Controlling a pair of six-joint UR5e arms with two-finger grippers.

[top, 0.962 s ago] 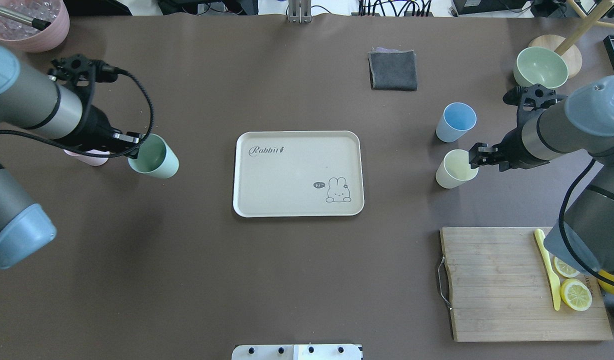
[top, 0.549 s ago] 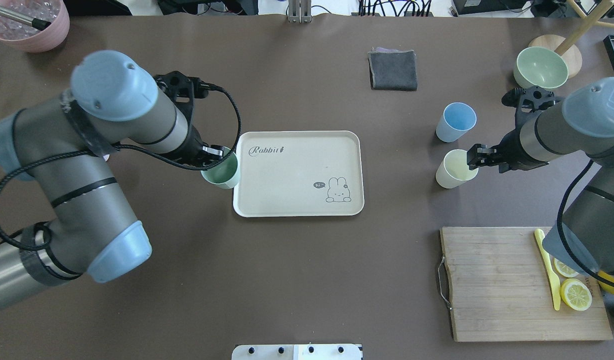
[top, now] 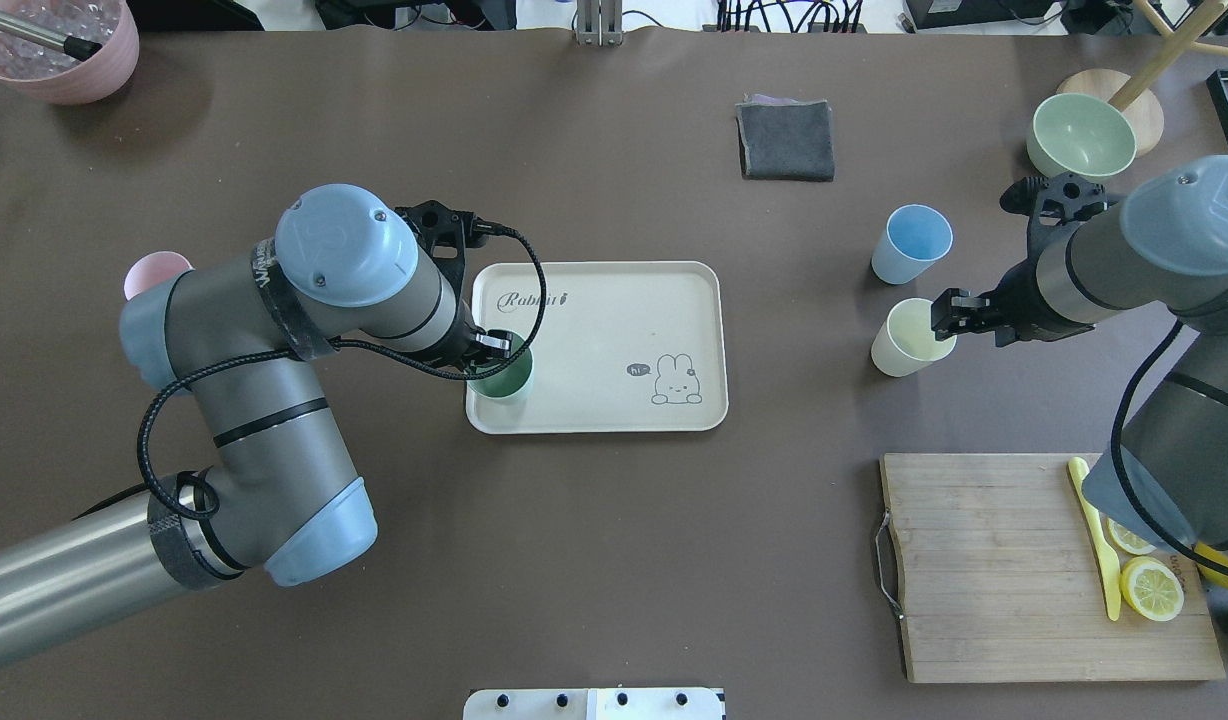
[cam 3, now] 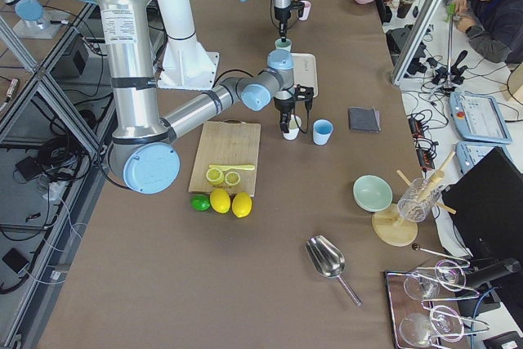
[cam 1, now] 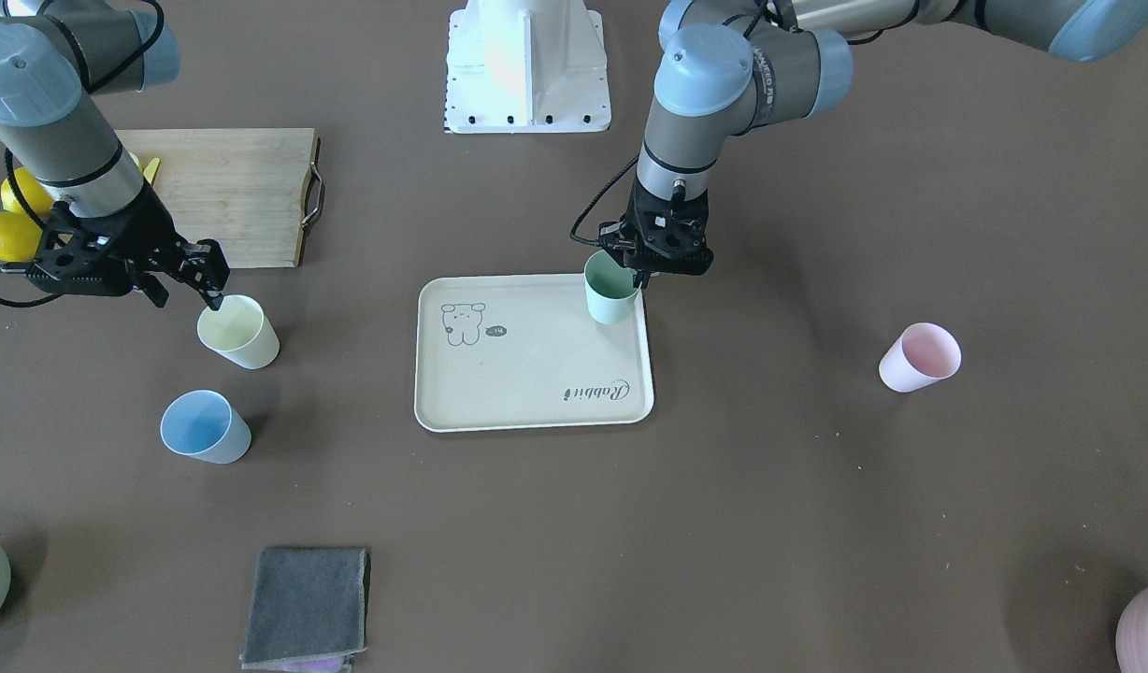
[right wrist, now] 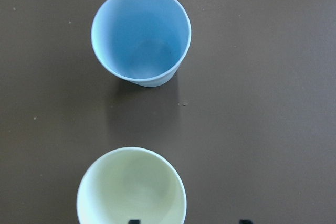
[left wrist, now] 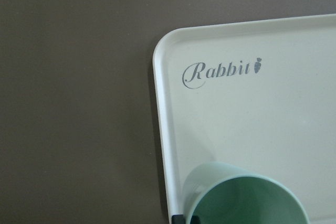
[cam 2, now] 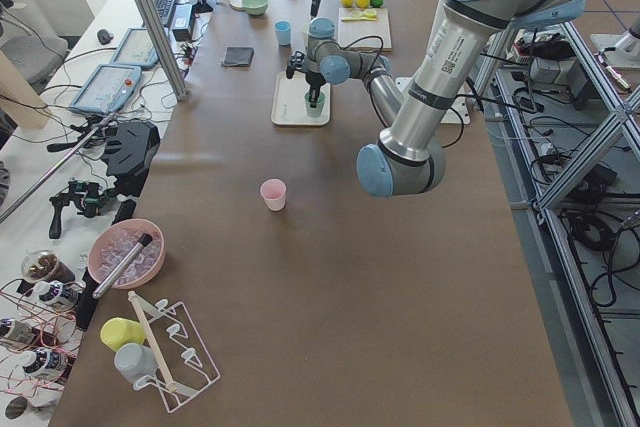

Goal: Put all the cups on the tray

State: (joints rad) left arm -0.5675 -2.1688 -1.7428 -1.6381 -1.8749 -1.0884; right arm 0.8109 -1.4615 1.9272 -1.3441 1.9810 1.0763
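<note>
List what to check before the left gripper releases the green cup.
1. Green cup inside the tray rim: ok, close to a corner.
2. Cup base resting on the tray: cannot tell.
3. Cup upright: ok.
4. Left gripper gripping the cup's wall: ok.
5. Right gripper open astride the yellow cup wall: ok.
6. All cups on the tray: not ok; the yellow cup, blue cup and pink cup stand on the table.

Left gripper swings the mint green cup from the table's left side to the cream tray's near-left corner, uncovering the pink cup beyond the arm.
</note>
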